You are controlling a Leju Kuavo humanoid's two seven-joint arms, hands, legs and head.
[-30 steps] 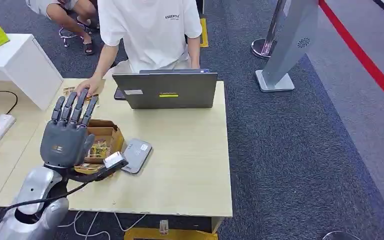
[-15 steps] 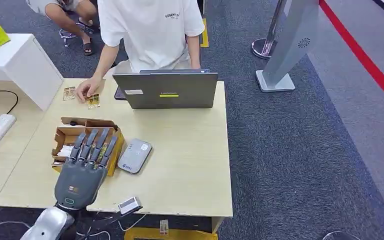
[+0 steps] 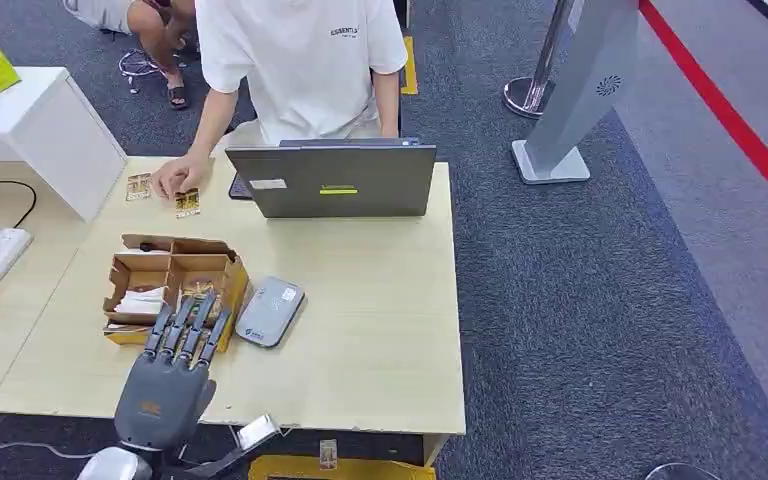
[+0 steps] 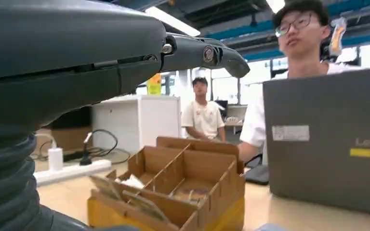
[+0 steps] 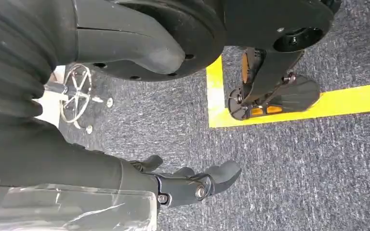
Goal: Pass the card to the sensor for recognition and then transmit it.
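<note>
At the bottom left of the head view, the robot's grey left hand is hovering with straight, spread fingers, holding nothing. Just above it, small cards are sitting inside the brown cardboard box, beside the flat grey sensor pad. The right hand is hanging over the carpet, its fingers open and holding nothing.

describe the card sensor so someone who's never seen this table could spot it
On the pale wooden table, find the divided cardboard box near the robot's left hand. The sensor lies flat beside the box, on the side away from the power strip. It is the lone grey, rounded slab.
</note>
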